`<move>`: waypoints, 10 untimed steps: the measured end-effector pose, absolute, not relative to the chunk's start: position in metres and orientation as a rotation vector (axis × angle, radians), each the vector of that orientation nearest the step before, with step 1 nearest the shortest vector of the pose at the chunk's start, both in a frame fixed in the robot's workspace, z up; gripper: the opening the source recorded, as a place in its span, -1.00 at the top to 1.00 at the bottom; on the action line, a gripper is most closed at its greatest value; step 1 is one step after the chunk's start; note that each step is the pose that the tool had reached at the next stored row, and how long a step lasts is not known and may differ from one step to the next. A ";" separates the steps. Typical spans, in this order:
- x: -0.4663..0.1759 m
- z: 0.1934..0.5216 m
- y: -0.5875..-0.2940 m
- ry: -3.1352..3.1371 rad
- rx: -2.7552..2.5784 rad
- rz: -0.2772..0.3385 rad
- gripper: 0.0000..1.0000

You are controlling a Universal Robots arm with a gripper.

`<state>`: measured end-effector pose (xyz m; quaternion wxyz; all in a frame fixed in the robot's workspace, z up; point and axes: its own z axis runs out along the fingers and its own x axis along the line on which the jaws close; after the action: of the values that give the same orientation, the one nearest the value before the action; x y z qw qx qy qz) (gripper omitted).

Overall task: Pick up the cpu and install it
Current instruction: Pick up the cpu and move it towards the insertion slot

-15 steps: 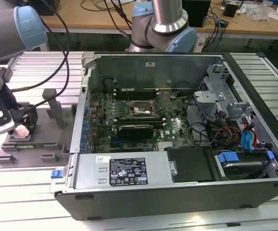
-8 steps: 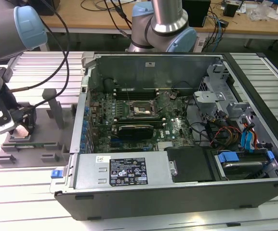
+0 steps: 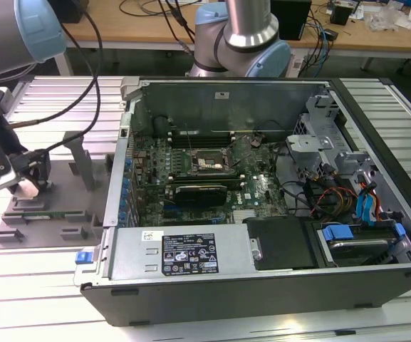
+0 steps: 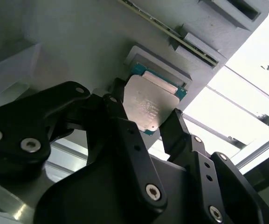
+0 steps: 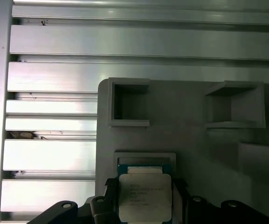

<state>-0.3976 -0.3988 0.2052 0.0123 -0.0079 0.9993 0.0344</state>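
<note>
The cpu (image 4: 148,103) is a small square chip with a silver-grey top plate and a green edge. It sits between the black fingers (image 4: 120,116) of my gripper (image 4: 146,114), which is shut on it from two opposite sides. In the first wrist view the cpu (image 5: 143,198) is held just off the shallow pocket (image 5: 146,157) of the grey holder plate. In the exterior view my gripper (image 3: 27,187) hangs low over that grey holder (image 3: 48,214) at the exterior view's left, outside the computer case. The dark socket frame (image 3: 206,164) lies on the motherboard inside the case.
The open computer case (image 3: 262,285) fills the middle and right of the table, with a long black expansion card (image 3: 201,191) below the socket and cables and drive bays (image 3: 362,206) at its right. Upright posts (image 3: 84,160) stand on the holder. A second arm's base (image 3: 241,35) stands behind the case.
</note>
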 end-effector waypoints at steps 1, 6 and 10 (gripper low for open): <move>-0.398 0.208 -0.399 3.115 -0.025 0.107 -0.09; -0.398 0.215 -0.399 3.115 -0.024 0.107 -0.09; -0.398 0.220 -0.399 3.115 -0.024 0.107 -0.09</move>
<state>-0.3975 -0.3988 0.2199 0.0124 -0.0078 0.9993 0.0344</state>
